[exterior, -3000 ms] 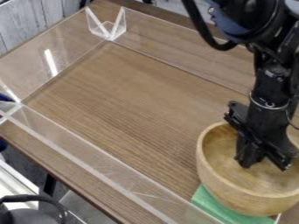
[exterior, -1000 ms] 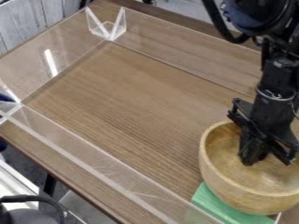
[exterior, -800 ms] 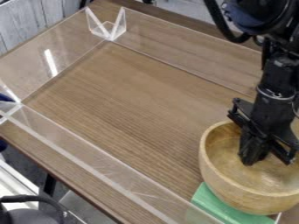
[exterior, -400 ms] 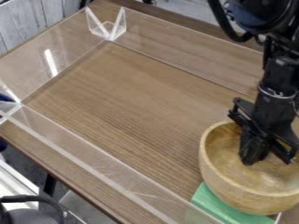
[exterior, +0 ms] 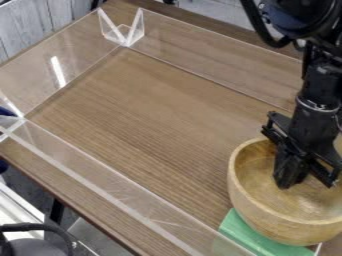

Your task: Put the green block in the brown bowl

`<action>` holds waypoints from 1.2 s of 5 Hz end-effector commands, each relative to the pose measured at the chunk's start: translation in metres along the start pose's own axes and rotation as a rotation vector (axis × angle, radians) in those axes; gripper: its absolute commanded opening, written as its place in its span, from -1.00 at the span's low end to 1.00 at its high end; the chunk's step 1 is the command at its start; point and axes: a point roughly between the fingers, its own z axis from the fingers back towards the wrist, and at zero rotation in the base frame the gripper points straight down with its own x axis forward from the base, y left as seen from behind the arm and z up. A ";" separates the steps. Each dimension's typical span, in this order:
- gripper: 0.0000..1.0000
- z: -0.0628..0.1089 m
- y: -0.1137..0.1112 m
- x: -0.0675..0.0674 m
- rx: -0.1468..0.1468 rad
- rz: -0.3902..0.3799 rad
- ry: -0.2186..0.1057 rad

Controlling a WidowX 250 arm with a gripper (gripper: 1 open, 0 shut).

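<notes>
The brown bowl (exterior: 245, 196), light tan wood with a thick rim, stands at the lower right of the table. My black gripper (exterior: 302, 182) points steeply down into it from above, fingers together and shut, with nothing visible between them. The green block (exterior: 249, 233), a pale mint slab, lies at the frame's bottom edge just in front of the bowl. The bowl's near rim hides part of it, and it is outside the bowl.
A low clear acrylic wall (exterior: 94, 178) rings the wood-grain tabletop (exterior: 147, 105). A clear plastic bracket (exterior: 122, 27) stands at the far corner. The arm's black cables hang at the upper right.
Since three seconds ago the arm's upper links have shifted slightly to the right. Over the last second the gripper has stayed put inside the bowl.
</notes>
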 end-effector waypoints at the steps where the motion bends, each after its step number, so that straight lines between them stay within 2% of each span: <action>1: -1.00 -0.018 -0.006 -0.004 -0.010 -0.029 0.069; 6: -1.00 -0.022 -0.014 -0.005 -0.032 -0.055 0.127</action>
